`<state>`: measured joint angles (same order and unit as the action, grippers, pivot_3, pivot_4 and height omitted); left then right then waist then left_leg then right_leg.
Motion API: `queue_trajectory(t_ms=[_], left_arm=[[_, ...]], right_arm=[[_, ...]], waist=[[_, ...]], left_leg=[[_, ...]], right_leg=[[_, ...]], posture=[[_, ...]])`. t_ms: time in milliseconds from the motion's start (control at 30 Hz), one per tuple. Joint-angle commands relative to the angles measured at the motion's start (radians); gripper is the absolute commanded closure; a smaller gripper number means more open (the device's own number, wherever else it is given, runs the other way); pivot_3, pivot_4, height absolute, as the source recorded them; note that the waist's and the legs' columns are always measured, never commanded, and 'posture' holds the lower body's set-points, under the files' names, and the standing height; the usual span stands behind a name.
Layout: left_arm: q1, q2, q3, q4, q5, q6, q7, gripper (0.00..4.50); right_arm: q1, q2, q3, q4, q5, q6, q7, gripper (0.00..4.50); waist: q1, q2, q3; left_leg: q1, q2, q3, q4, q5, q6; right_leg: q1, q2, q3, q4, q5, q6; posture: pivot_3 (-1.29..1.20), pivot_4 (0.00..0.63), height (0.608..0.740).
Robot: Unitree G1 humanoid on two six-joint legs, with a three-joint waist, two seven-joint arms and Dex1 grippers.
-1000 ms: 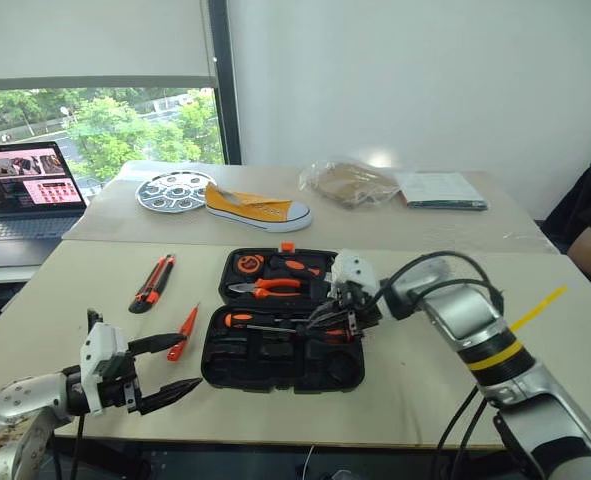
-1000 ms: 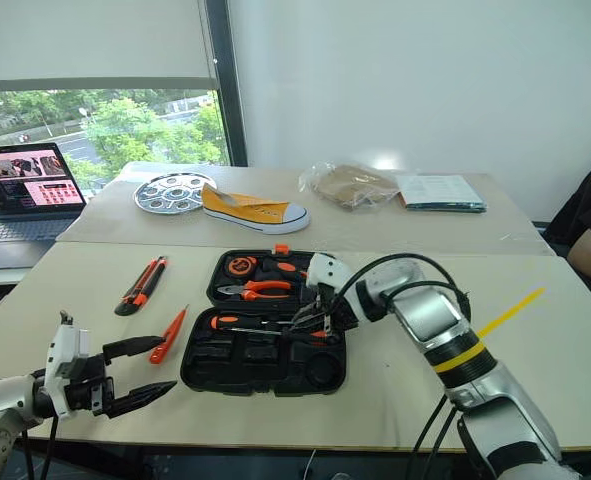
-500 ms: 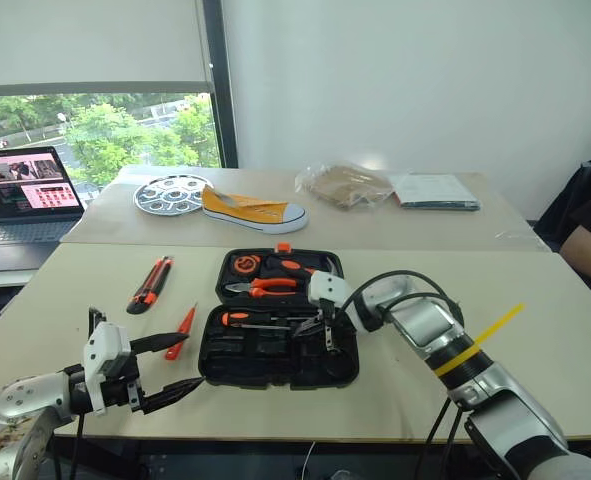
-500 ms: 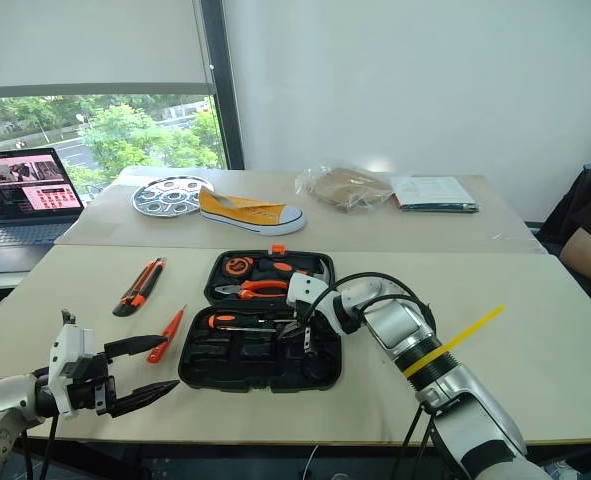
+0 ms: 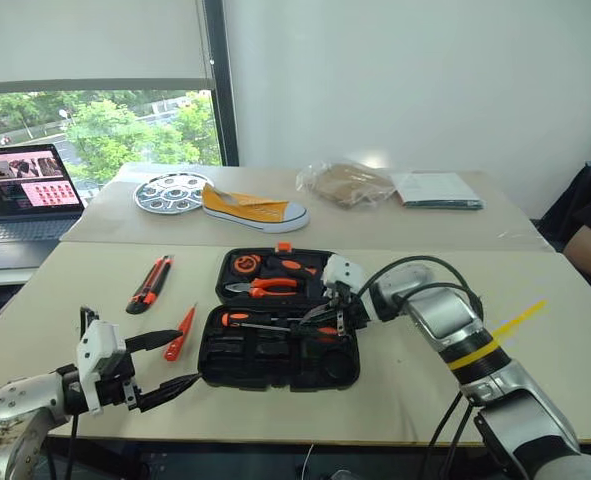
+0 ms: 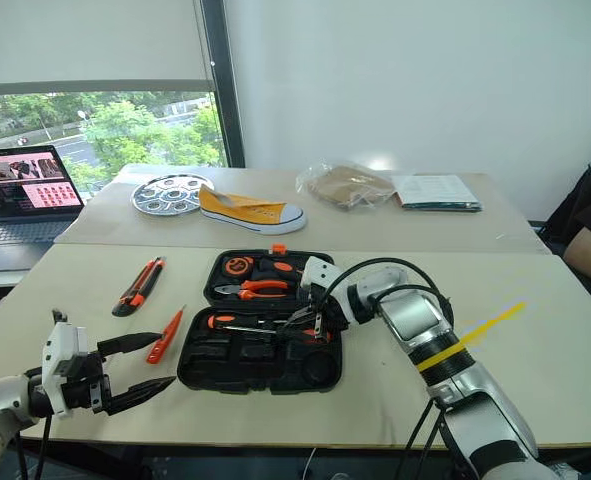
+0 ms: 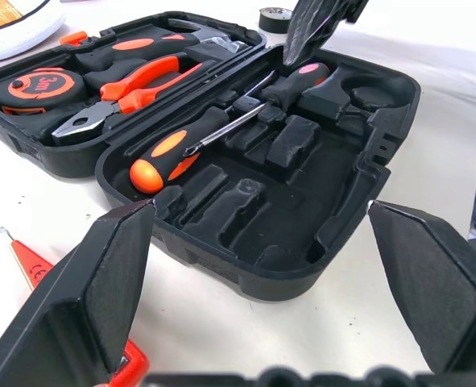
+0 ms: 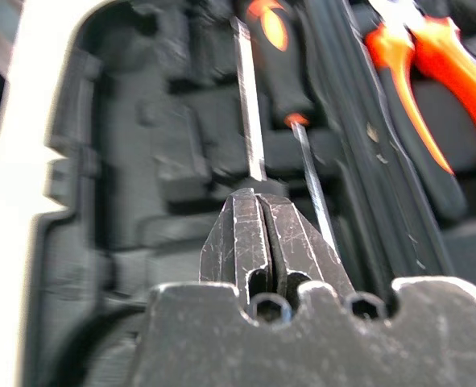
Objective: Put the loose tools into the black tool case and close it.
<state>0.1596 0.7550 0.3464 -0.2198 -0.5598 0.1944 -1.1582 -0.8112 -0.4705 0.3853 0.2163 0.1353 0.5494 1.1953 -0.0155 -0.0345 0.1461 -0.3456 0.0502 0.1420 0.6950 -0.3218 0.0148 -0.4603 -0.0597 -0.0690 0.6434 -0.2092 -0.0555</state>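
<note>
Case (image 5: 275,345) lies under the closed, empty right pincer (image 5: 320,317); pressing there could knock the seated screwdriver (image 7: 191,143) from its slot.

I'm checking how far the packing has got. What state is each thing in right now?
Tool case: open, flat on the table.
Two screwdrivers: lying in the case.
Utility knife: loose on the table.
Slim orange tool: loose on the table.
Laptop: open, screen lit.
Left gripper: open, empty.
Right gripper: shut, over the case.
</note>
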Motion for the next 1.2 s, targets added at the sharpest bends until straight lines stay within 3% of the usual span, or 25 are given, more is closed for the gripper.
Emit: queue_trajectory(t_ms=[33, 500, 733, 833, 967, 1100, 1200], left_arm=[[-0.017, 0.003, 0.004, 0.000, -0.010, -0.008, -0.001, 0.00], [0.020, -0.012, 0.028, 0.111, 0.024, -0.109, -0.029, 0.00], [0.063, -0.050, 0.111, 0.260, 0.030, -0.232, -0.015, 0.00], [0.109, -0.066, 0.202, 0.343, 0.012, -0.235, 0.037, 0.00], [0.181, -0.108, 0.336, 0.430, -0.006, -0.248, 0.133, 0.00], [0.221, -0.133, 0.385, 0.422, -0.013, -0.223, 0.193, 0.00], [0.226, -0.137, 0.380, 0.363, -0.031, -0.155, 0.238, 0.00]], right_arm=[[-0.016, 0.020, 0.021, 0.018, -0.034, -0.043, -0.012, 4.47], [0.031, 0.065, 0.113, 0.010, -0.152, -0.088, -0.025, 4.47], [0.099, 0.082, -0.107, -0.072, 0.016, -0.315, -0.018, 4.47], [0.191, 0.026, -0.233, -0.173, 0.152, -0.289, 0.029, 3.71], [0.386, -0.034, -0.413, -0.250, 0.234, -0.443, 0.016, 2.32], [0.539, -0.055, -0.529, -0.237, 0.280, -0.604, 0.043, 1.01], [0.608, -0.073, -0.578, -0.240, 0.317, -0.602, 0.029, 0.02]], waist=[[-0.001, 0.000, 0.000], [-0.014, 0.000, 0.000], [-0.023, 0.000, 0.000], [-0.018, 0.000, 0.000], [-0.002, -0.001, 0.000], [0.008, -0.001, 0.000], [0.012, -0.001, 0.000]], left_leg=[[0.000, 0.000, 0.000, 0.000, 0.000, 0.000], [0.004, 0.001, 0.001, -0.001, 0.000, -0.001], [0.006, 0.001, 0.001, -0.002, 0.000, -0.002], [0.001, 0.001, 0.000, -0.002, 0.000, -0.001], [0.001, 0.001, 0.000, -0.001, -0.003, 0.003], [0.001, 0.000, 0.000, -0.001, -0.006, 0.005], [0.001, -0.001, 0.000, -0.001, -0.006, 0.006]], right_leg=[[0.000, 0.000, 0.000, 0.000, 0.000, 0.000], [0.001, 0.000, 0.001, 0.001, 0.000, 0.000], [0.002, 0.000, 0.001, 0.001, 0.000, 0.000], [0.000, -0.001, 0.000, 0.000, 0.000, 0.000], [0.001, -0.002, -0.001, -0.003, -0.001, 0.002], [0.002, -0.004, -0.002, -0.005, -0.002, 0.004], [0.002, -0.004, -0.001, -0.004, -0.002, 0.004]], posture=[[0.00, 0.150, 0.740], [0.00, 0.150, 0.740], [0.00, 0.150, 0.740], [0.00, 0.150, 0.740], [0.00, 0.150, 0.740], [0.00, 0.150, 0.740], [0.00, 0.150, 0.740]])
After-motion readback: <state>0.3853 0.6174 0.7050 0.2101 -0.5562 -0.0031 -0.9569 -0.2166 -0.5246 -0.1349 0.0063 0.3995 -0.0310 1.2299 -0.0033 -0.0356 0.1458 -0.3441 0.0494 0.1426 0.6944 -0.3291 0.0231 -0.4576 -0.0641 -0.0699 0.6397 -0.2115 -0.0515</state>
